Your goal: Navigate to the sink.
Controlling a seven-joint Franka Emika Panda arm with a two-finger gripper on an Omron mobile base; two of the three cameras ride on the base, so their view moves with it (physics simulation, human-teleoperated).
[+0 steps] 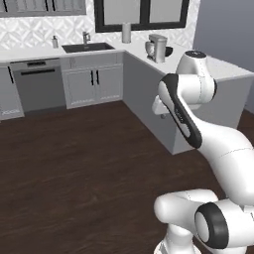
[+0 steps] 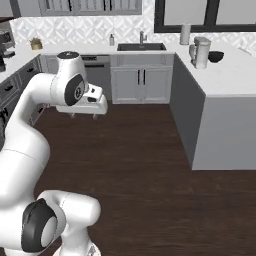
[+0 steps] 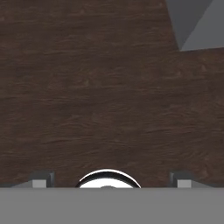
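Dark wood floor (image 3: 100, 87) is seen directly beneath the hand (image 3: 109, 181), whose fingertips (image 3: 41, 179) stand wide apart, grasping nothing. Sink (image 1: 88, 47) is located well ahead and leftward, set into the back counter (image 1: 30, 53) below the window, long axis along the wall; basin contents cannot be told. Forward driving is judged outstanding.

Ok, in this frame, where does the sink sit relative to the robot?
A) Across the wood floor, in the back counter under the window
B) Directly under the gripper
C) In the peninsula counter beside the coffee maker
A: the sink lies in the back counter beneath the window, with open wood floor between it and the robot.
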